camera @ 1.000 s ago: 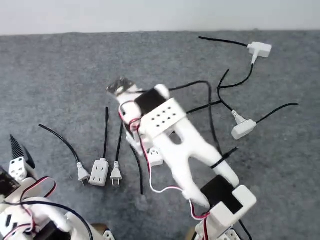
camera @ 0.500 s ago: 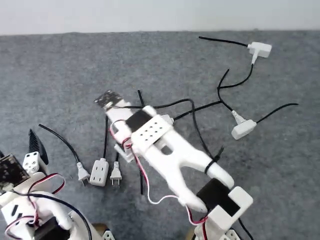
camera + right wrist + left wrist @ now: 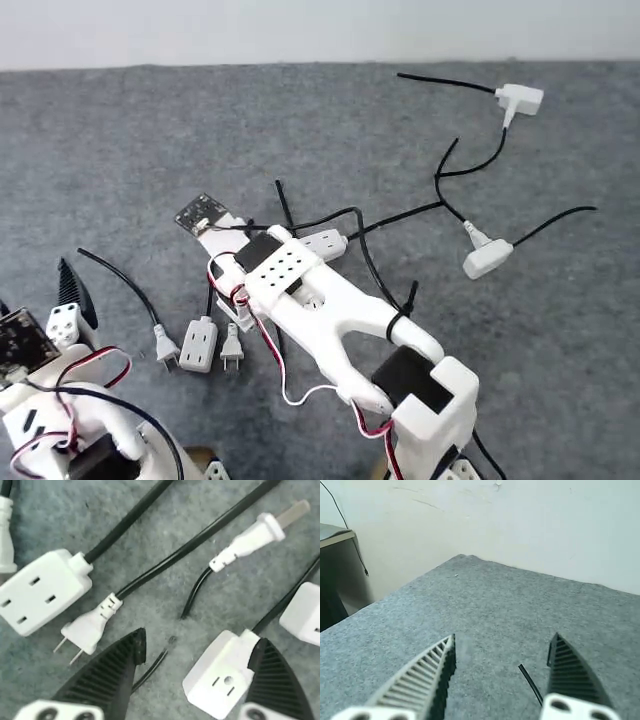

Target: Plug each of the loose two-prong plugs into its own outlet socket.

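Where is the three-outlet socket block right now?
In the high view the socket block lies on the grey mat at the front left, flanked by the left plug and the right plug.

Soft, even light falls from above on the grey felt table (image 3: 120, 140) in the high view, bright and free of glare. The white right arm (image 3: 330, 310) casts only a faint, diffuse shadow on the felt beneath it, and the black cords (image 3: 470, 165) throw almost none. In the left wrist view the pale wall (image 3: 545, 525) is evenly lit, dimming beside dark furniture (image 3: 340, 580). In the right wrist view the plugs (image 3: 90, 627) and outlet blocks (image 3: 42, 590) lie in flat light, with thin soft shadows at their edges.
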`<act>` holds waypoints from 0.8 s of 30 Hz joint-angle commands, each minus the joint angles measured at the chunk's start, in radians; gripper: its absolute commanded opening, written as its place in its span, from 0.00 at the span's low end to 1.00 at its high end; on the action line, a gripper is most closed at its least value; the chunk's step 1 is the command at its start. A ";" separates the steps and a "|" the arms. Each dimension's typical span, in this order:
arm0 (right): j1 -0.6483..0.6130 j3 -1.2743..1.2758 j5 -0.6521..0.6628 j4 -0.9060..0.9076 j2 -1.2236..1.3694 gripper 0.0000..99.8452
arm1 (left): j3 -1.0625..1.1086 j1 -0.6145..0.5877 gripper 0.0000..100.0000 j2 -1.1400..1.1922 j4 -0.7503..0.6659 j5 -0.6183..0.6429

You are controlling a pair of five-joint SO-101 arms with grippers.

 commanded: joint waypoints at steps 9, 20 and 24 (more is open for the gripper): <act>-0.054 -0.012 -0.402 -0.110 -0.010 0.31 | -0.005 -0.003 0.30 -0.011 -0.051 -0.049; -0.173 -0.006 -0.488 -0.162 -0.008 0.31 | -0.007 -0.003 0.30 -0.011 -0.051 -0.054; -0.191 0.000 -0.489 -0.127 -0.004 0.31 | -0.008 -0.003 0.30 -0.011 -0.051 -0.054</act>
